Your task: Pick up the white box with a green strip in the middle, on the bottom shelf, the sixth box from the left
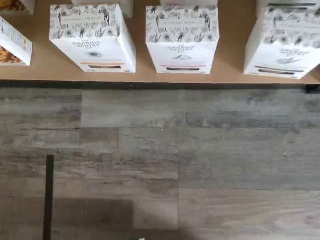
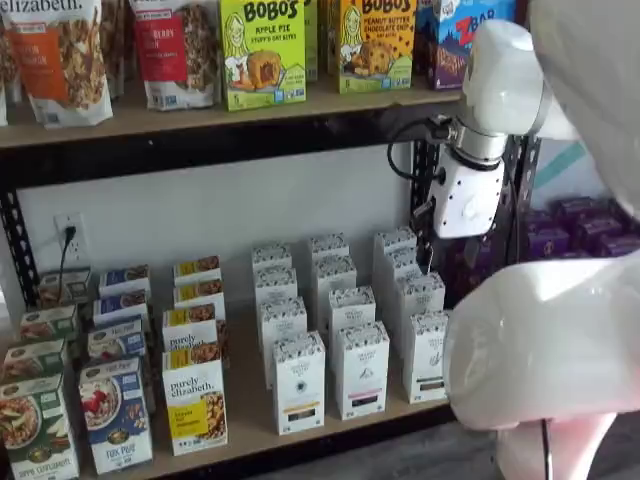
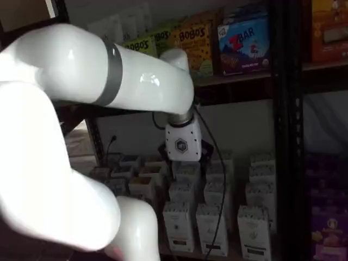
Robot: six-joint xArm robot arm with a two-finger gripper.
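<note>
The white box (image 1: 281, 44) with the dark greenish strip low on its front stands at the front edge of the bottom shelf (image 1: 140, 75). In both shelf views it is the rightmost of the front white cartons (image 2: 425, 357) (image 3: 253, 232). Two like cartons stand beside it, one with a pink strip (image 1: 182, 39) and one with an orange strip (image 1: 93, 38). My gripper (image 2: 450, 252) (image 3: 185, 161) hangs from its white body in front of the rows of white cartons, well clear of them. Its black fingers are open, dim against the dark frame, and hold nothing.
Yellow-and-white purely elizabeth boxes (image 2: 196, 400) and cereal boxes (image 2: 112, 412) fill the shelf's left part. A black perforated upright (image 2: 425, 200) stands right behind the gripper, with purple boxes (image 2: 575, 225) beyond it. The upper board (image 2: 200, 105) carries Bobo's boxes and granola bags. Grey plank floor (image 1: 160, 160) lies below.
</note>
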